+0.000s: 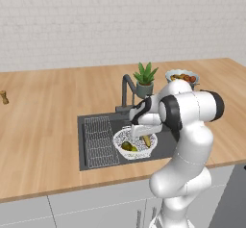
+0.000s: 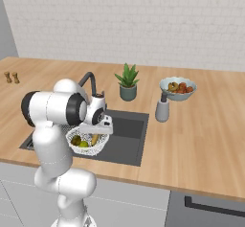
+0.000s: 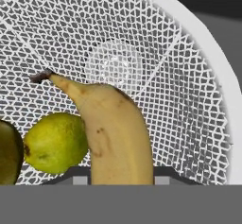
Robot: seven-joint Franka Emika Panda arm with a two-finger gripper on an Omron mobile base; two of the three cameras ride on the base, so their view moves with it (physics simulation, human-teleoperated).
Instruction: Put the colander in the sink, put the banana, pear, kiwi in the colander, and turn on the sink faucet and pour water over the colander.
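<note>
Banana [image 3: 116,133], low centre in the colander [image 3: 189,76], sits between the narrowed end effector's [image 3: 118,180] tips; soft-skinned, bruisable; best held mid-length, lightly

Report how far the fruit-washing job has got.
Done: the colander sits in the sink, with the pear and kiwi inside. In hand: the banana is down in the colander, with the tool at its lower end. Left: turn on the faucet; no water runs yet.

Glossy white rounded arm [image 1: 185,140] with dark joints.
</note>
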